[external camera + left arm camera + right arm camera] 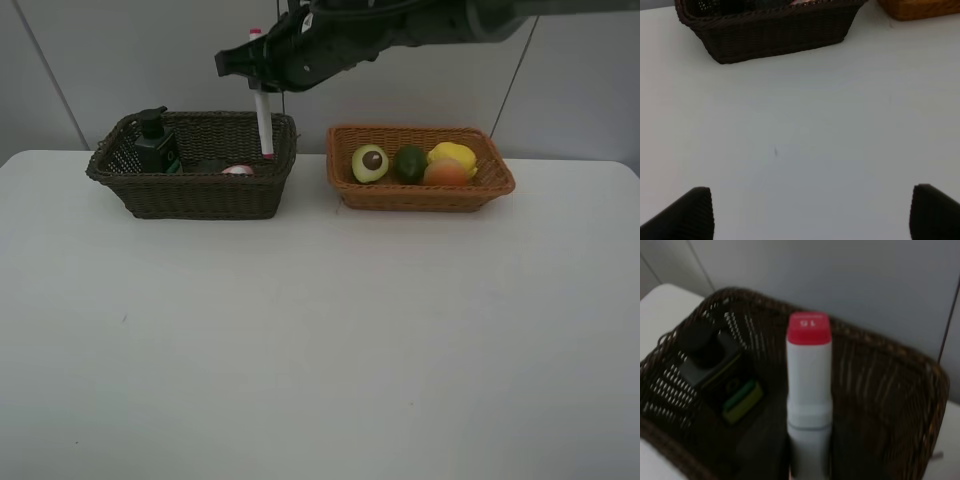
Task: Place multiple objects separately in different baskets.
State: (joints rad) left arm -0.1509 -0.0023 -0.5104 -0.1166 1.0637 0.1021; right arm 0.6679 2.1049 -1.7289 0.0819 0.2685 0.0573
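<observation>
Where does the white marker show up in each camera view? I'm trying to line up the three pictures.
Exterior high: the white marker hangs upright from the right end effector, over the dark brown basket, near its right end.
Left wrist: not in it.
Right wrist: centre, pink cap toward the camera.
Shared landmark: the dark brown basket.

White table point(320, 350), two baskets point(195, 165)
</observation>
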